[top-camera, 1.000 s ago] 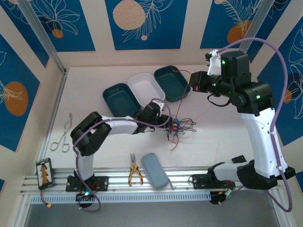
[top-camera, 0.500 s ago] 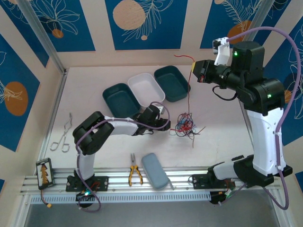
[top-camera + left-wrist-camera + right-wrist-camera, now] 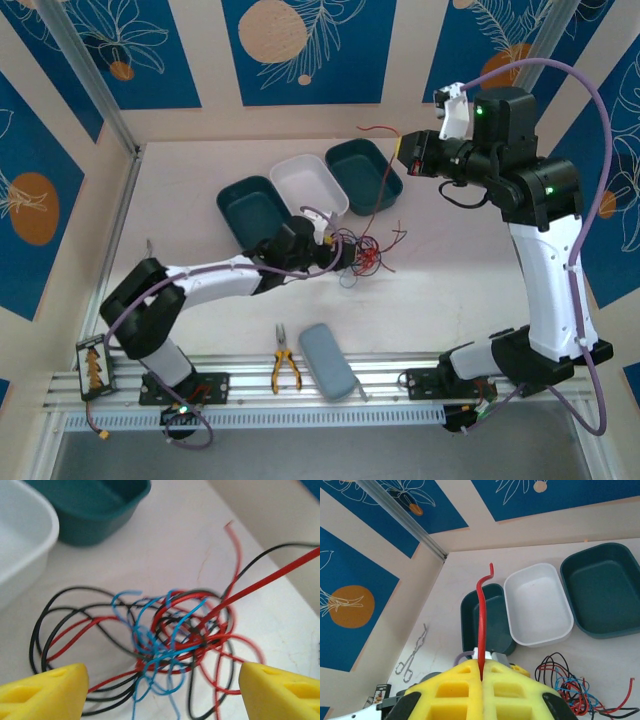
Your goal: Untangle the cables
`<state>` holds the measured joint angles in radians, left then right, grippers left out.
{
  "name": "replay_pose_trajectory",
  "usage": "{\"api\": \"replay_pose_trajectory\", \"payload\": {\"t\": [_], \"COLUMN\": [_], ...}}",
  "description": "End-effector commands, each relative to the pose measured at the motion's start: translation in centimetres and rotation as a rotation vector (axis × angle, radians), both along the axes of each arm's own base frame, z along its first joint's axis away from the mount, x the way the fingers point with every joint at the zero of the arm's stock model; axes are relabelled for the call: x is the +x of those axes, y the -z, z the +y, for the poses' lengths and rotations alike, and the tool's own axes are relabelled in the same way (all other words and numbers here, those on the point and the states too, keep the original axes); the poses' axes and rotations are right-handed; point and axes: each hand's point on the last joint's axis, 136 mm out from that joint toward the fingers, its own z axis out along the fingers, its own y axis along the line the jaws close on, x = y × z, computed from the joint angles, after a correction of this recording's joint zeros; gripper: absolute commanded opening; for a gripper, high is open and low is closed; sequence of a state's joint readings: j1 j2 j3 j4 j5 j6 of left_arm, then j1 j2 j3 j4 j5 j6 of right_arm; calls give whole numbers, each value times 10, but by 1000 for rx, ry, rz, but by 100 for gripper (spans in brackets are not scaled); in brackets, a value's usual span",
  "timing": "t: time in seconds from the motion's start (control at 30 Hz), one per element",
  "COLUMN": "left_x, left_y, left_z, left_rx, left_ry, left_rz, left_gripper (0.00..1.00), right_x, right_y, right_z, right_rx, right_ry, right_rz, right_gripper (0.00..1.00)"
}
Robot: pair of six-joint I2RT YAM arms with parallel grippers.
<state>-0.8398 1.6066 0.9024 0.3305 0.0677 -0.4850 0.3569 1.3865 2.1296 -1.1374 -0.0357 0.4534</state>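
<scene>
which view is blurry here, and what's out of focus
Left wrist: cable tangle smeared, yellow fingertips and teal tray soft. Right wrist: sharp, red cable crisp. Top external: sharp, even light, faint shadows.

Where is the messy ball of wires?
In the top view, the wire tangle lies mid-table, just on the near side of the white tray, right at the left gripper.

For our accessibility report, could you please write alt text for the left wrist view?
A tangle of red, black and blue cables lies between the yellow fingertips of the open left gripper; a white tray and a teal tray sit behind it.
</scene>
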Motion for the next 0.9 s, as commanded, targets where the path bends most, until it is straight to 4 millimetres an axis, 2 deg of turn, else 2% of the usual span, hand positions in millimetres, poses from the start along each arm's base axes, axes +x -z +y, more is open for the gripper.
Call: {"api": "replay_pose_trajectory", "payload": {"t": [0.0,0.23,0.4,0.5,0.63,0.87], "left_x": [5,1,-2,-12,-27,-41], "left_y": [-18,-39,-39,-36,-31,-12], "left_z": [1,-30,-47,-55,-58,-48], "left_rx": [13,-91,-156,-180,-193,-164], "left_ry": [43,158,214,258,295,304], "left_rz": [-163,-404,-472,-499,-514,-475], "left_gripper": [80,76,75,75,75,75], "right_x": [-2,-8,-12,-12,-11,-6], "right_y": [-9,-14,-16,-15,-12,-8], "right_z": [9,19,20,19,19,19], "right_rx": [36,69,75,70,60,50], "right_ry": [-47,-96,-102,-99,-93,-86], "right_rz": [-25,-26,-27,-23,-15,-8], "right_gripper": [0,0,0,0,0,0]}}
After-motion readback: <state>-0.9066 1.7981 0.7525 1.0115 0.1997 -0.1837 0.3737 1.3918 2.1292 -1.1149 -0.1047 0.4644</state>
